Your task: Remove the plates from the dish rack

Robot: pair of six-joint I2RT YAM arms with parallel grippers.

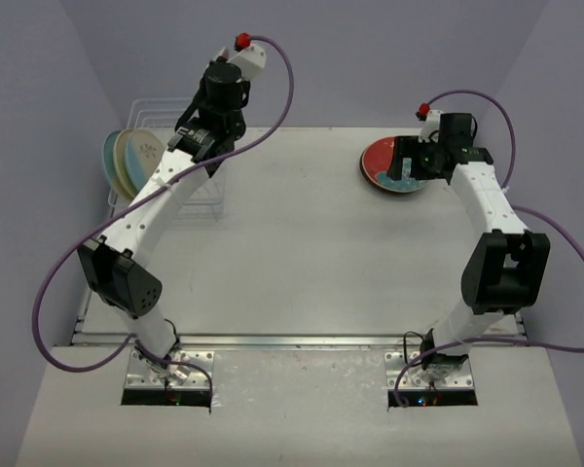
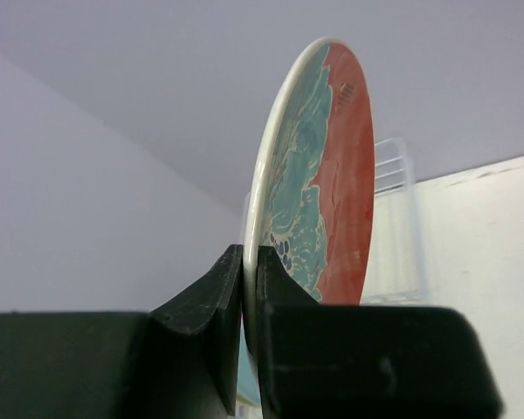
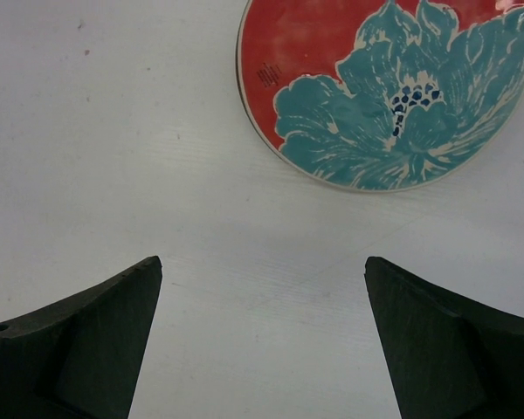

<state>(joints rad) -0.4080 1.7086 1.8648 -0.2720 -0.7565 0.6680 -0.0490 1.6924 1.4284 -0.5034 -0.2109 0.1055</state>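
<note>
The white rectangular table (image 1: 302,253) carries the white thin-wire dish rack (image 1: 210,195) at its 10 o'clock corner in the top view. The left arm rises high above that rack. Three upright plates stand at the rack's 9 o'clock end, a dark teal-blue glazed one (image 1: 110,156), a cream glazed one (image 1: 136,158) and a light-blue-and-cream one. A round red plate with a teal flower (image 1: 384,163) lies flat at the table's 2 o'clock.

The left gripper (image 2: 251,262) is pinched narrow on the lower rim of a red-and-teal glazed plate (image 2: 332,192), held edge-on and nearly upright. This plate is largely hidden from above.

The step appears to be carrying this plate to the table. Only the rim is gripped, so the swing toward 3 o'clock should be slow. The plate should tip flat before it goes down, landing apart from the right arm.

The right gripper (image 3: 262,262) stands wide and holds nothing, with the flat plate at its 12 o'clock.
</note>
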